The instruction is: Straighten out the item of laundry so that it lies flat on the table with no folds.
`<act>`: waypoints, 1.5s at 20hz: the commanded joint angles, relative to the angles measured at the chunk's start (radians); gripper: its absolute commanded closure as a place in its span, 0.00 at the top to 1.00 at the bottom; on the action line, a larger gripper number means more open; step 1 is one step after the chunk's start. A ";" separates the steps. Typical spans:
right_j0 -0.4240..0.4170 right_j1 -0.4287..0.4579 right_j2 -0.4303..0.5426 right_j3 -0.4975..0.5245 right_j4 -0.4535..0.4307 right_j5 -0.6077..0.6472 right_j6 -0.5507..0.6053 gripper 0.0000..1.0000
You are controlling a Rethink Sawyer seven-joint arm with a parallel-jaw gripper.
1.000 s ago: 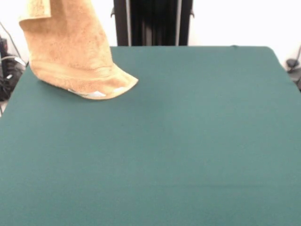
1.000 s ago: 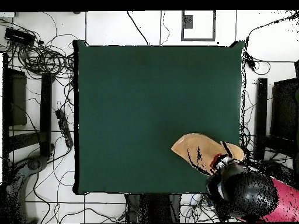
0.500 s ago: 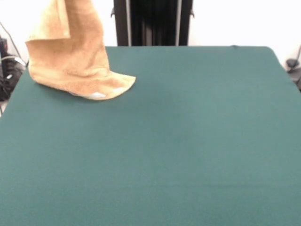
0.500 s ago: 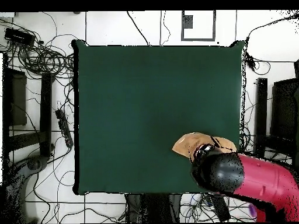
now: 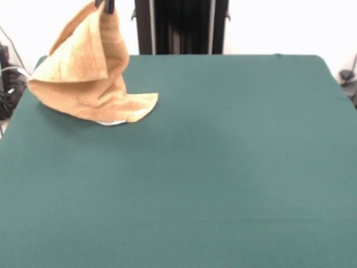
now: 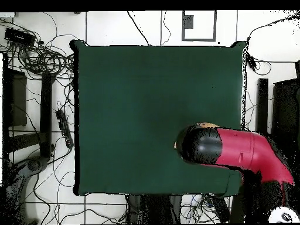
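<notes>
Orange-tan towel, far-left corner of green table, peak pinched between closed tips of gripper, lower folds and right-pointing flap resting on cloth.

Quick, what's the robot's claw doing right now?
Gripper: shut on the towel, holding its top corner up while the rest droops onto the table.
</notes>
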 commanded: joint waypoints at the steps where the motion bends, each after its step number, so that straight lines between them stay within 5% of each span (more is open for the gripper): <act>1: 0.075 0.078 0.038 -0.087 0.017 0.054 0.104 0.00; 15: 0.166 0.123 -0.033 -0.338 0.140 0.203 0.281 0.00; 25: 0.254 0.242 -0.111 -0.481 0.225 0.249 0.435 0.00; 30: 0.243 0.223 -0.136 -0.440 0.240 0.252 0.360 0.00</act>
